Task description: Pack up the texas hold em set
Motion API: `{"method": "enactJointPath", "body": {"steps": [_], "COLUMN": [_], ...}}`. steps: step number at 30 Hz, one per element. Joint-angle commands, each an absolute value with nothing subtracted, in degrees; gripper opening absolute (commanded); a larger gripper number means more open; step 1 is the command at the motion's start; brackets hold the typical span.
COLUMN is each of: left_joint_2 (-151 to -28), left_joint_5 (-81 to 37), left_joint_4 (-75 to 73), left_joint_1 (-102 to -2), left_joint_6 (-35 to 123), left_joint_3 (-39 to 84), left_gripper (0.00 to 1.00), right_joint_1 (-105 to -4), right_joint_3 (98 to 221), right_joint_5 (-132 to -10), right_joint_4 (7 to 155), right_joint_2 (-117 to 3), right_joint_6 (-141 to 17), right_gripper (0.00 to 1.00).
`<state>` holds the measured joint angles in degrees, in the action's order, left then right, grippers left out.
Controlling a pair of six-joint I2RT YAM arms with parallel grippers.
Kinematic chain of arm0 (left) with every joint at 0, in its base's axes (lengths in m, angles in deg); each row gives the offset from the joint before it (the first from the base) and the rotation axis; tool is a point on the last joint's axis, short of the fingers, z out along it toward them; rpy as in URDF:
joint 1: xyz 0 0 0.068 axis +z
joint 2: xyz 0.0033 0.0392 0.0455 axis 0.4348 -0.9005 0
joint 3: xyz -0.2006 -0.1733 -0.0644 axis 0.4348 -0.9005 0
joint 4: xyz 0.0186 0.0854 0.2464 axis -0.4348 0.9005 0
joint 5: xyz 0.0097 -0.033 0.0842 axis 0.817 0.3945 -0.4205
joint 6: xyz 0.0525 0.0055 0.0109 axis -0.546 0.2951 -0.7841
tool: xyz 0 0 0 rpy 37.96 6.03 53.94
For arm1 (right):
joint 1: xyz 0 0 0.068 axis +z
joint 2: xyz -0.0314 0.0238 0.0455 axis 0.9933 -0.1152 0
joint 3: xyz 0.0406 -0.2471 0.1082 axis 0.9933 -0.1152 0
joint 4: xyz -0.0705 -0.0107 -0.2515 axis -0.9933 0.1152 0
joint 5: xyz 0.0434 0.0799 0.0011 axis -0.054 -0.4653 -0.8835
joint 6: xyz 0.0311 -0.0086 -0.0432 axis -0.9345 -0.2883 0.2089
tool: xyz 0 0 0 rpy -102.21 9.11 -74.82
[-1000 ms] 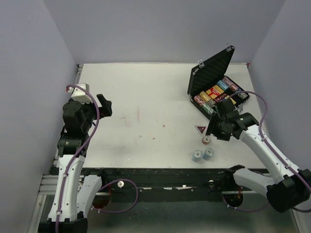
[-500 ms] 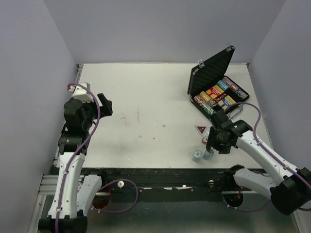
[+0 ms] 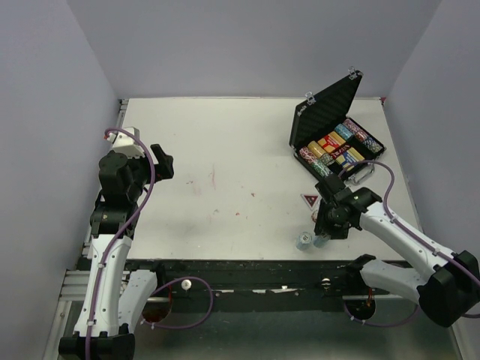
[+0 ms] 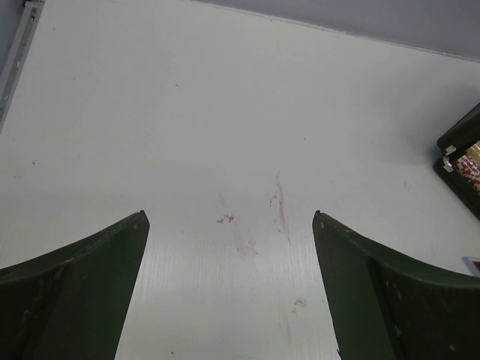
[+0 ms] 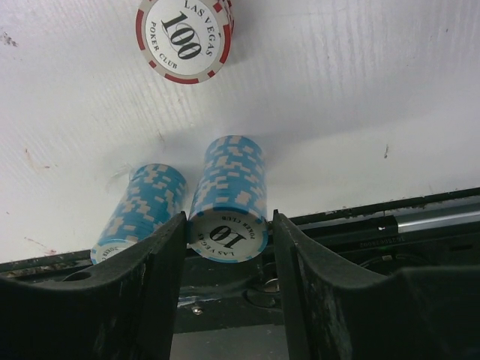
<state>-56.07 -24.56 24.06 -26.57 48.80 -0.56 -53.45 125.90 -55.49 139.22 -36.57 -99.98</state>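
The black ribbed case (image 3: 328,111) stands open at the table's back right, with multicoloured chip rows (image 3: 334,149) in its tray. A dark triangular marker (image 3: 310,200) lies in front of it. Two blue chip stacks stand near the table's front edge. My right gripper (image 5: 227,225) is lowered around the right blue stack (image 5: 229,199), jaws open; the left finger (image 5: 150,262) touches it and a thin gap shows at the right finger. The other blue stack (image 5: 142,206) stands just left of it. A red 100 chip stack (image 5: 184,37) stands beyond. My left gripper (image 4: 229,217) is open over bare table.
The black front rail (image 5: 390,221) of the table runs right in front of the blue stacks. Faint red marks (image 4: 277,214) stain the table's middle. A corner of the case (image 4: 461,146) shows at the right of the left wrist view. Grey walls enclose the table.
My right arm has moved from near the case toward the front edge and come down around the right blue stack, its jaws narrowing. The left arm has stayed still.
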Motion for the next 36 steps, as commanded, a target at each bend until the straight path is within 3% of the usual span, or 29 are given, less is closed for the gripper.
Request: {"method": "enactJointPath", "body": {"steps": [1, 9, 12, 17, 19, 29, 36], "left_joint_2": [-55.7, -55.6, -55.3, -55.3, -55.3, -54.3, -53.6], "left_joint_5": [-23.4, -23.2, -23.2, -23.2, -23.2, -24.2, -25.1], "left_joint_4": [23.3, 23.3, 23.4, 23.4, 23.4, 23.6, 23.5], "left_joint_1": [-26.3, -26.3, -26.3, -26.3, -26.3, -26.3, -26.3], "left_joint_6": [49.0, 49.0, 49.0, 49.0, 49.0, 48.5, 48.2], "left_joint_3": [-1.1, -1.0, -1.1, -1.1, -1.0, -1.0, -1.1], "left_gripper": [0.99, 0.99, 0.99, 0.99, 0.99, 0.99, 0.99], "right_joint_1": [-51.5, -49.7, -49.5, -49.5, -49.5, -50.6, -66.8], "right_joint_3": [125.0, 124.1, 122.9, 124.3, 126.9, 146.3, 145.9], "right_joint_5": [-54.7, -54.0, -54.5, -54.1, -52.6, -36.6, -41.9], "right_joint_4": [138.3, 137.6, 136.4, 135.8, 136.4, 139.8, 117.3], "right_joint_2": [-37.3, -38.9, -39.2, -37.5, -36.9, -40.9, -40.1], "right_joint_6": [-102.8, -104.0, -104.1, -104.2, -103.9, -94.9, -86.9], "right_gripper": [0.56, 0.55, 0.50, 0.19, 0.01, 0.01, 0.01]}}
